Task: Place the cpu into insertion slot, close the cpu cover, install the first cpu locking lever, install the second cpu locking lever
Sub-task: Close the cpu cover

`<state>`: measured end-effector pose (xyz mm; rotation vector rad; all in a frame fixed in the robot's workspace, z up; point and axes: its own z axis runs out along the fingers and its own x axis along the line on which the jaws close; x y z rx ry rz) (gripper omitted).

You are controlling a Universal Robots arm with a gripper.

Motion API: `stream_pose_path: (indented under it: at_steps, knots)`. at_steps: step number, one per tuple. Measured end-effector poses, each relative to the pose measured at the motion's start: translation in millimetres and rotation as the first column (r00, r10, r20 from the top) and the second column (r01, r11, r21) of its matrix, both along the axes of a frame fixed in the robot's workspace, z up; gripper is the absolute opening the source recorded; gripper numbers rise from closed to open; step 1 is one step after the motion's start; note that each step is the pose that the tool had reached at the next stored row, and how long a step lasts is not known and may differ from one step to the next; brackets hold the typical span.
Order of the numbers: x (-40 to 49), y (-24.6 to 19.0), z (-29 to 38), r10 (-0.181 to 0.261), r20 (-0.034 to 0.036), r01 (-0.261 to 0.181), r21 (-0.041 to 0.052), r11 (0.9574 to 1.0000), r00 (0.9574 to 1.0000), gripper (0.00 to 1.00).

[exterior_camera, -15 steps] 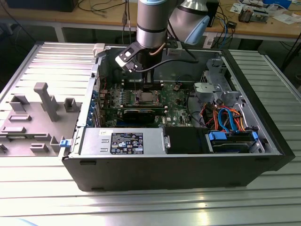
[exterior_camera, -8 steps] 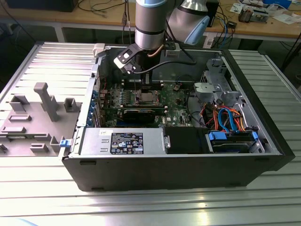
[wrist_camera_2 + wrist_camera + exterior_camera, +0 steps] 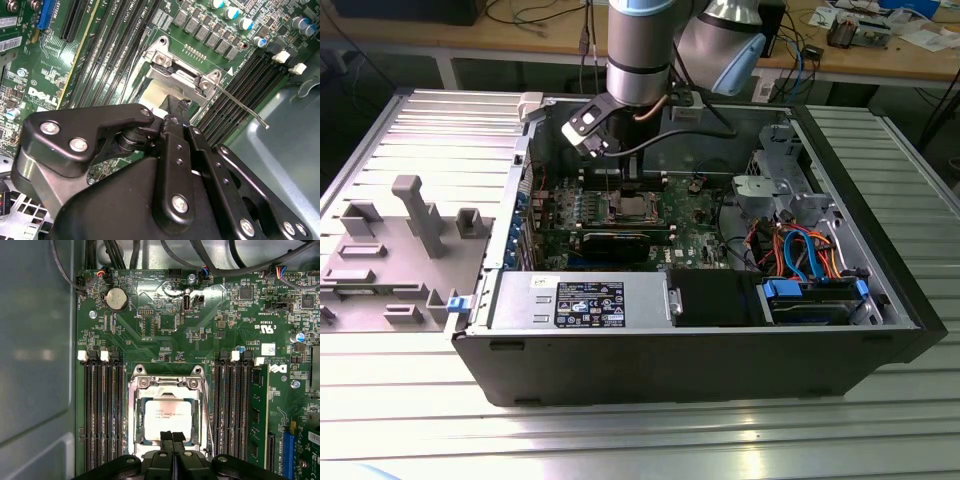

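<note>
Already seated: cpu in slot, cover down, gripper shut above it

An open case [image 3: 700,365] lies on a ribbed metal table [image 3: 620,440] and takes up the middle of the exterior view. The arm [image 3: 640,50] comes in from the top centre of that frame and reaches down into the case. The insertion slot [image 3: 624,208] sits below the arm's end, near the centre of the exterior view. A grey plastic fixture [image 3: 410,210] stands on the table at the exterior view's left, right beside the case. A bundle of orange and blue cables [image 3: 800,245] lies inside the case toward the exterior view's right.

In the first wrist view the cpu [image 3: 167,415] lies flat in the slot on the green board [image 3: 165,330], its silver top showing through the window of the cover [image 3: 167,389]. The cover lies flat over it, framing the chip on all visible sides. Banks of memory slots [image 3: 102,415] flank the socket on both sides, and a coin battery [image 3: 116,298] sits farther off on the board.

The gripper [image 3: 172,436] hangs just over one edge of the cpu. Its jaws are pressed together, with only a thin seam between the two fingertips [image 3: 166,436], and they hold nothing.

In the second wrist view a thin lever [image 3: 240,106] runs out from a corner of the socket and across the memory slots to a bent tip near the case wall. The gripper does not touch it. I cannot tell whether the lever is hooked down.
</note>
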<state>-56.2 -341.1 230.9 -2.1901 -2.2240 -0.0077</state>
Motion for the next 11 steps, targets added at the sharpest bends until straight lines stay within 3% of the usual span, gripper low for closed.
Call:
stream_pose_path:
  at_steps: [11]
  knots:
    - [-5.7,0.0,-7.1,0.0,0.0,0.0,0.0021,1.0,1.0,0.11]
